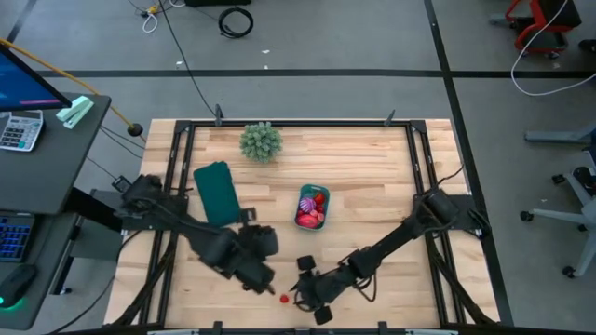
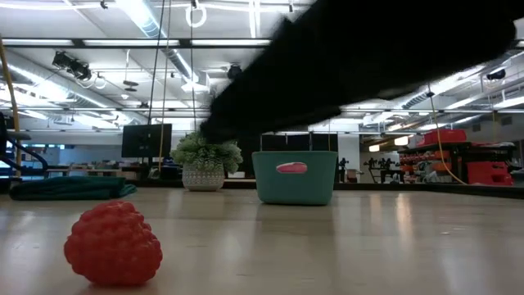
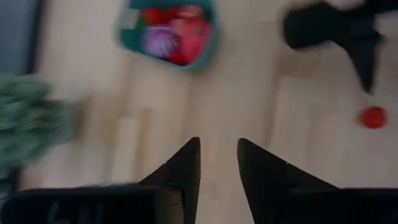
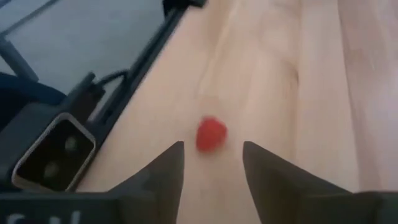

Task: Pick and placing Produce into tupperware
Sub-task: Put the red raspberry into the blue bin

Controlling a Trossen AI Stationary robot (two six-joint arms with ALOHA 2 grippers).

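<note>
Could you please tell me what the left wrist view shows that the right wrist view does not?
Only the left wrist view shows the teal tub with red pieces and a purple one inside, the blurred green plant ball, and the right gripper farther off. Both wrist views show the table's dark frame edge and the floor beyond it. Both show the loose red berry lying on the wooden table, and each shows its own gripper's fingers apart with nothing between them; the berry lies just ahead of the right pair.

You are working in an open lab or workshop hall: ceiling strip lights (image 2: pixel 155 20), monitors (image 2: pixel 146 139) and cables (image 1: pixel 236 20) are surrounding the wooden table (image 1: pixel 372 186).
</note>
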